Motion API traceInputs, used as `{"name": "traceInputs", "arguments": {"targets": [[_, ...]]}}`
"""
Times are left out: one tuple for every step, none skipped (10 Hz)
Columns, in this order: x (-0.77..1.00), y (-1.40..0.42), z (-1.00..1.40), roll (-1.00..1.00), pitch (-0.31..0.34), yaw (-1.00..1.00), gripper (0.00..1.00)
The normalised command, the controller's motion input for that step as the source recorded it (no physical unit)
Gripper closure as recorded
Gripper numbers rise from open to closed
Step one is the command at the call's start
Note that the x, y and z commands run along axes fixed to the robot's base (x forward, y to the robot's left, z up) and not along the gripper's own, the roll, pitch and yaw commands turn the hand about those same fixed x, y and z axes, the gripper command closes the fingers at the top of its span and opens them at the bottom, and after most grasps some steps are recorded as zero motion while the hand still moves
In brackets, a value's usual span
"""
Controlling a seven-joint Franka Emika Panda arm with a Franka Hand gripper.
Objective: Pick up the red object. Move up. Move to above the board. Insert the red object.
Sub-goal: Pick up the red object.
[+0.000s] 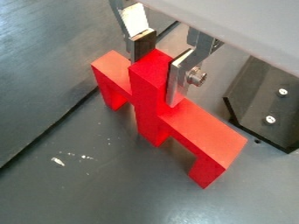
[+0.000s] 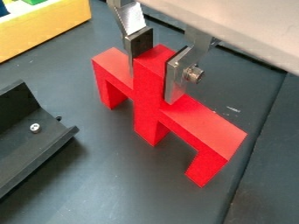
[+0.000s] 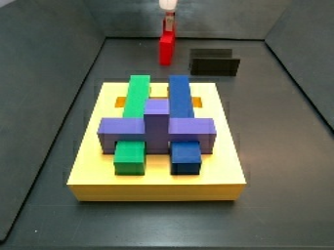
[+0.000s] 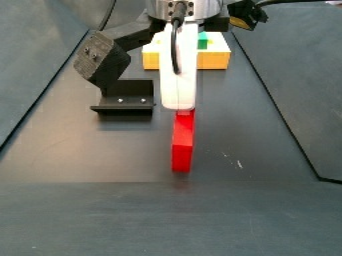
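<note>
The red object [image 1: 197, 133] [image 2: 201, 131] stands on the dark floor, crossbar down and central post up. My gripper [image 1: 158, 74] [image 2: 156, 74] comes down over it, one silver finger on each side of the post, and looks shut on the post. From one side the red object [image 4: 182, 142] is a narrow bar directly under the gripper [image 4: 179, 108]. From the other it stands at the back, the red object [image 3: 167, 49] below the gripper [image 3: 167, 10]. The yellow board [image 3: 89, 161] [image 4: 214, 60] carries green, blue and purple blocks and lies apart from it.
The dark fixture [image 1: 263, 101] [image 2: 30, 140] [image 3: 216, 63] [image 4: 118, 85] stands close beside the red object. A corner of the yellow board [image 2: 41, 26] shows in a wrist view. Dark walls border the floor on both sides.
</note>
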Motion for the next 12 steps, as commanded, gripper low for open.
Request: {"name": "traceInputs", "arguments": {"targets": [[0.00,0.00,0.00,0.00,0.000,0.00,1.00],[0.00,0.00,0.00,0.00,0.000,0.00,1.00],[0.00,0.00,0.00,0.00,0.000,0.00,1.00],[0.00,0.00,0.00,0.00,0.000,0.00,1.00],[0.00,0.00,0.00,0.00,0.000,0.00,1.00],[0.00,0.00,0.00,0.00,0.000,0.00,1.00],[0.00,0.00,0.00,0.00,0.000,0.00,1.00],[0.00,0.00,0.00,0.00,0.000,0.00,1.00],[0.00,0.00,0.00,0.00,0.000,0.00,1.00],[0.00,0.00,0.00,0.00,0.000,0.00,1.00],[0.00,0.00,0.00,0.00,0.000,0.00,1.00],[0.00,0.00,0.00,0.00,0.000,0.00,1.00]]}}
